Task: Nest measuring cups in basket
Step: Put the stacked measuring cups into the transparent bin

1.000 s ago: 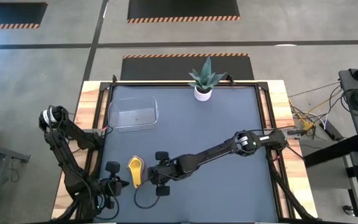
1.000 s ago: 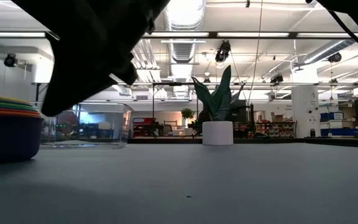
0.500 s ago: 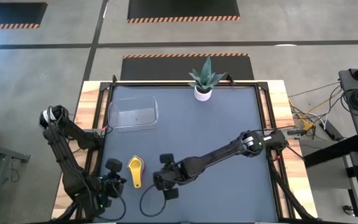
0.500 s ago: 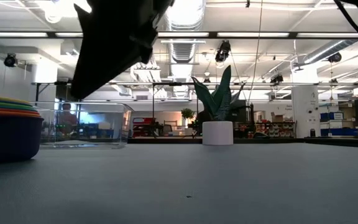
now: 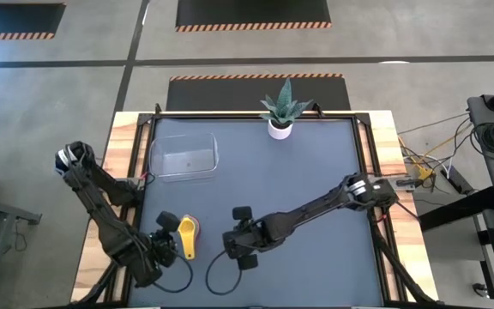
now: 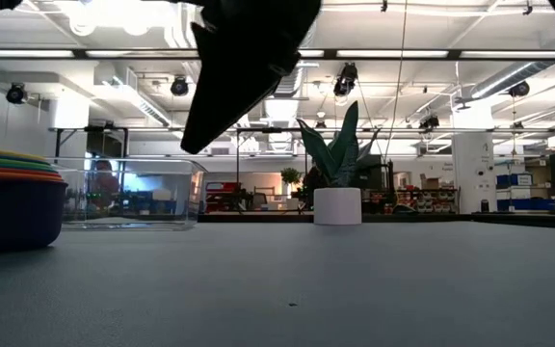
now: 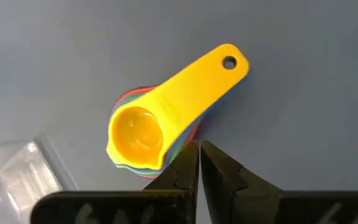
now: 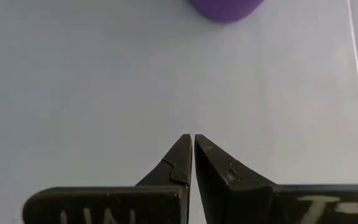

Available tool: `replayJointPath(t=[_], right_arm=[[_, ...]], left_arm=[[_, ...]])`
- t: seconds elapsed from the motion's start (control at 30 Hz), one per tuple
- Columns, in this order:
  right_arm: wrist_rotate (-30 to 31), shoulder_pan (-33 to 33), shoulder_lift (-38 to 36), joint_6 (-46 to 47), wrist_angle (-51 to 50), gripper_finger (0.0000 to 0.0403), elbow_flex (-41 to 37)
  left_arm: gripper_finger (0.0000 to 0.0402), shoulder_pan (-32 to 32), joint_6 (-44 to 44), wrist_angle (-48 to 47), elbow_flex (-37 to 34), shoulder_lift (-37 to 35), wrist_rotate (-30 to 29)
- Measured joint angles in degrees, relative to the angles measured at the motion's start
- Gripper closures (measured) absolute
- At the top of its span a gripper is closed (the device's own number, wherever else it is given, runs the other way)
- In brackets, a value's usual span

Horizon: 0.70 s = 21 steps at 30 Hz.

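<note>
Since a second ago: both my arms have shifted; my right gripper (image 5: 240, 243) has drawn back toward the table's middle, away from the cups, and my left gripper (image 5: 166, 250) has risen a little and turned, still just beside them.
Left gripper: well above the near-left part of the dark grey table top (image 5: 298, 180), fingers (image 7: 185, 171) pressed together with only a hairline gap, gripping nothing; the tips sit above and just beside the rim of the stack.
Right gripper: over the near-middle of the table, apart from the stack, fingers (image 8: 182, 158) closed tip to tip, gripping nothing.
Measuring cups: small plastic scoops nested into one stack (image 5: 186, 235) on the table's near-left part; the yellow scoop with its flat holed handle (image 7: 166, 109) lies on top, with red, green and blue rims showing under it. From table height the stack (image 6: 13, 202) shows yellow, green, orange and red edges over a dark blue bottom cup.
Basket: clear rectangular plastic tray with rounded corners (image 5: 183, 156) at the far-left of the table, well apart from the stack; none of the cups are in it.
Other: small white pot with a spiky green plant (image 5: 280, 127) at the far edge, middle.
</note>
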Motion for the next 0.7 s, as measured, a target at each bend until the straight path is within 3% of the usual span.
replayJointPath(t=[0.13,0.33,0.53,0.7], right_arm=[[0.0,0.0,-5.4,-1.2,8.7,0.0394,-9.1],[-0.1,-0.4,-14.9,-2.9,26.1,0.0394,-25.0],[-0.1,-0.9,-22.2,-7.3,46.4,0.0394,-39.1],[-0.7,-1.5,-27.4,-9.4,55.1,0.0394,-46.4]], left_arm=[[0.0402,1.2,4.7,0.0,-0.1,-0.1,0.5],[0.0402,4.0,11.1,-0.1,-0.2,0.4,6.4],[0.0402,5.4,12.0,0.1,-0.2,0.5,6.7],[0.0401,5.6,12.0,0.0,-0.2,1.1,6.7]])
